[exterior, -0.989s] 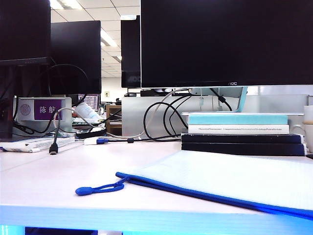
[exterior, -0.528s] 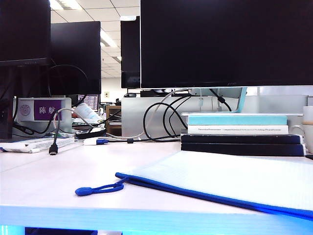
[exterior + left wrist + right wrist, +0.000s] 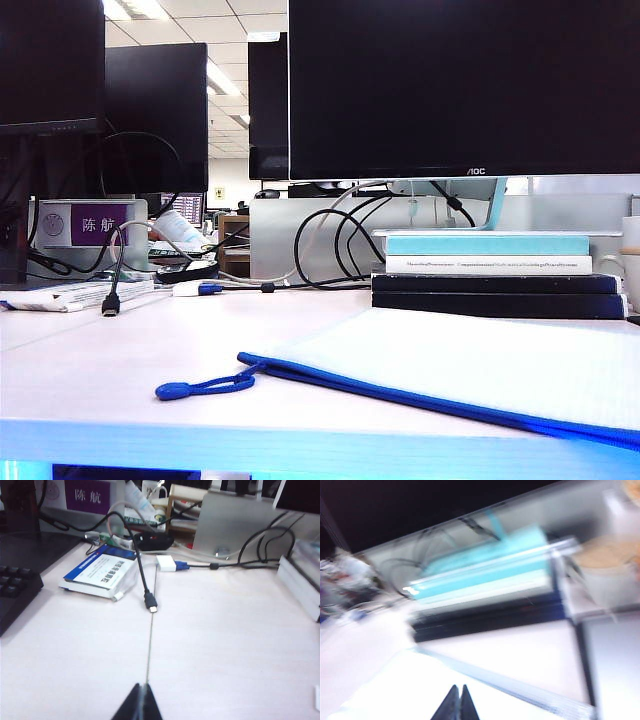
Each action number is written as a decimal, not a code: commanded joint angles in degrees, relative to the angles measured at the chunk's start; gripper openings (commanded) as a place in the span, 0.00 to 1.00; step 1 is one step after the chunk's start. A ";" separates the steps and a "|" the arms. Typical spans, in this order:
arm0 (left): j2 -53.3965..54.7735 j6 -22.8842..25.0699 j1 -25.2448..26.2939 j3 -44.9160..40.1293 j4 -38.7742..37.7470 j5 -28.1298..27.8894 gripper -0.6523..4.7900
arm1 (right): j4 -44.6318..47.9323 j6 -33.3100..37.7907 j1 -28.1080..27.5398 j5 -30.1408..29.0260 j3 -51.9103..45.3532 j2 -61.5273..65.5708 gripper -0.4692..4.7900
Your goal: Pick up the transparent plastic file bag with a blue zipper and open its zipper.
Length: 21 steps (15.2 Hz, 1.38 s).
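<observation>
The transparent plastic file bag (image 3: pixel 480 365) lies flat on the white table at the front right of the exterior view. Its blue zipper (image 3: pixel 420 400) runs along the near edge and ends in a blue cord pull (image 3: pixel 200 386) lying on the table to the left. No arm shows in the exterior view. My left gripper (image 3: pixel 142 686) is shut and empty above bare tabletop, with no bag in its view. In the blurred right wrist view my right gripper (image 3: pixel 459 687) is shut and empty above the bag's white surface (image 3: pixel 395 690).
A stack of books (image 3: pixel 495 272) stands just behind the bag, under a large black monitor (image 3: pixel 460 90). A white cup (image 3: pixel 630 260) is at the far right. A black cable with a plug (image 3: pixel 151 602), a blue-and-white booklet (image 3: pixel 100 572) and a keyboard (image 3: pixel 15 592) lie to the left.
</observation>
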 commanded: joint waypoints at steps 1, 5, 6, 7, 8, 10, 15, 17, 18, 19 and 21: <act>-1.05 2.95 0.00 -1.70 1.16 -2.34 0.11 | -2.08 0.15 0.00 3.06 -0.31 -0.09 0.08; -6.67 1.25 0.00 -5.66 0.66 0.55 0.11 | -0.02 -4.48 0.02 2.47 -0.28 -0.59 0.09; -8.66 1.27 0.02 -5.66 0.11 0.55 0.11 | 0.70 -6.71 0.00 2.93 -0.26 -0.70 0.09; -8.81 1.31 0.02 -5.66 -0.02 0.61 0.11 | 0.37 -7.89 -0.07 3.15 -0.26 -0.70 0.09; -8.81 2.05 0.00 -5.66 -0.87 0.63 0.14 | -0.09 -7.80 -0.07 3.04 -0.26 -0.70 0.09; -8.81 2.05 0.00 -5.66 -0.96 0.59 0.23 | -1.68 -7.82 -0.07 3.10 -0.26 -0.68 0.09; -8.81 1.22 0.00 -5.64 -4.50 -0.11 0.22 | -6.75 -7.80 0.02 2.69 -0.24 -0.70 0.09; -8.81 1.29 0.00 -5.64 -5.01 -0.09 0.22 | -6.69 -7.80 0.02 2.69 -0.17 -0.70 0.09; -8.81 1.09 0.00 -5.64 -5.40 -0.04 0.22 | -6.69 -7.82 0.02 2.69 -0.13 -0.70 0.09; -8.81 1.25 0.00 -5.64 -5.38 0.11 0.22 | -6.47 -7.80 0.02 2.84 -0.11 -0.70 0.09; -8.81 1.25 0.00 -5.64 -5.38 0.11 0.22 | -6.23 -7.82 0.02 2.86 -0.11 -0.70 0.09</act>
